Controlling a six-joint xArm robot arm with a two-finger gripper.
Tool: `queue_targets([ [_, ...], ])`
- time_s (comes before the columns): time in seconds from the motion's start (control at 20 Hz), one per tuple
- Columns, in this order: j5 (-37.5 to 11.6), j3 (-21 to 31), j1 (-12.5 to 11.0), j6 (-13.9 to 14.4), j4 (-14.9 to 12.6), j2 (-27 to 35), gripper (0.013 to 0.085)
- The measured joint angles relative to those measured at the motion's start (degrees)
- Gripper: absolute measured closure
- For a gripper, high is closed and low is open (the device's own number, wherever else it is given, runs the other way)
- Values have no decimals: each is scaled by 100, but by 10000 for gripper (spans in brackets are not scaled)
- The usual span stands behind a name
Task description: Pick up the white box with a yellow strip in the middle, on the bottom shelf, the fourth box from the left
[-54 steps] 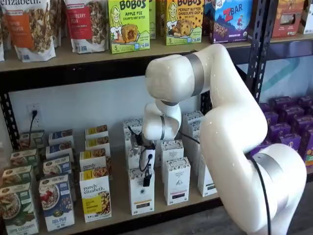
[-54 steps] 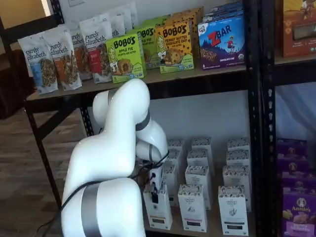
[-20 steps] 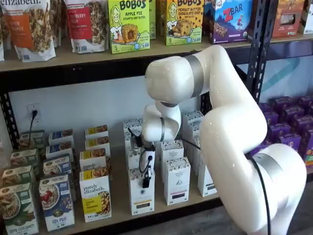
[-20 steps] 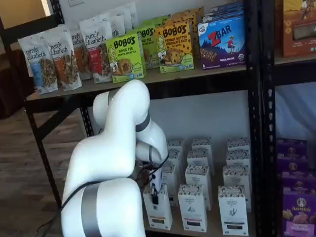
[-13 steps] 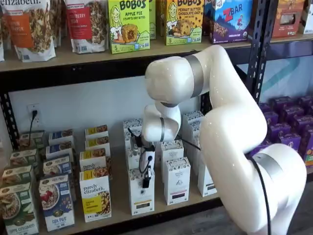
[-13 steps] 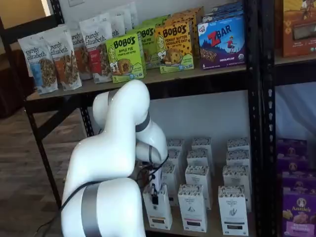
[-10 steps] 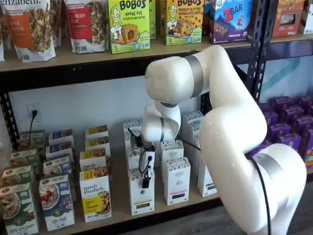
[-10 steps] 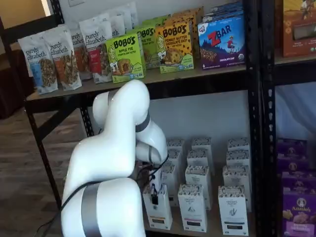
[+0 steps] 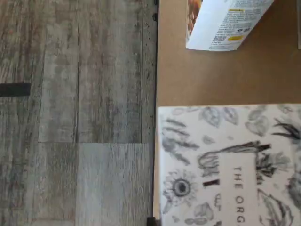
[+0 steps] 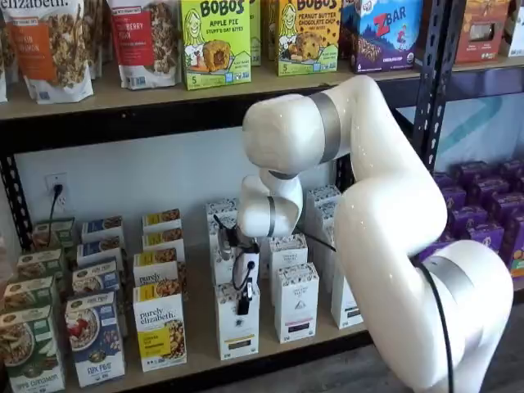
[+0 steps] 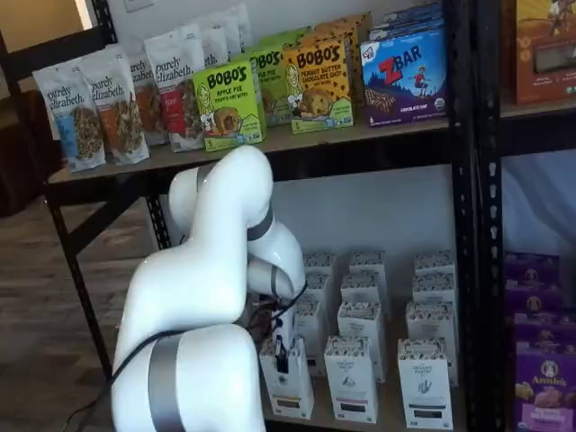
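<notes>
The white box point(image 10: 237, 329) stands at the front of the bottom shelf point(image 10: 201, 348), with a speckled top, a thin yellow band and a dark label low on its face. It shows in both shelf views point(image 11: 291, 393). My gripper point(image 10: 243, 296) comes down over its top. One black finger lies against its front face and the other is hidden behind the box. The gripper is shut on the box, also seen in a shelf view point(image 11: 281, 360). In the wrist view the box's patterned top point(image 9: 225, 169) sits close below, at the tan board's point(image 9: 211, 75) front edge.
A yellow-labelled purely elizabeth box point(image 10: 160, 327) stands just left of the white box. White cartons with black bands point(image 10: 295, 303) stand just right of it and several more behind. My white arm point(image 10: 393, 229) fills the space in front. Wooden floor point(image 9: 75, 117) lies beyond the black rail point(image 9: 154, 70).
The gripper and the white box have not visibly moved. The arm has barely moved either.
</notes>
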Motion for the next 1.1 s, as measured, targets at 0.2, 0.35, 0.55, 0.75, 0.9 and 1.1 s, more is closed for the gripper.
queue_targets([
  [0.2, -51, 37, 6, -21, 26, -17, 450],
  [0.35, -100, 76, 10, -22, 25, -37, 450],
  [0.55, -71, 100, -1, -59, 57, -61, 490],
  [0.75, -68, 136, 0, -23, 17, -88, 490],
  [0.9, -100, 226, 16, -82, 95, -151, 490],
  [1.1, -159, 397, 32, -99, 119, -261, 490],
])
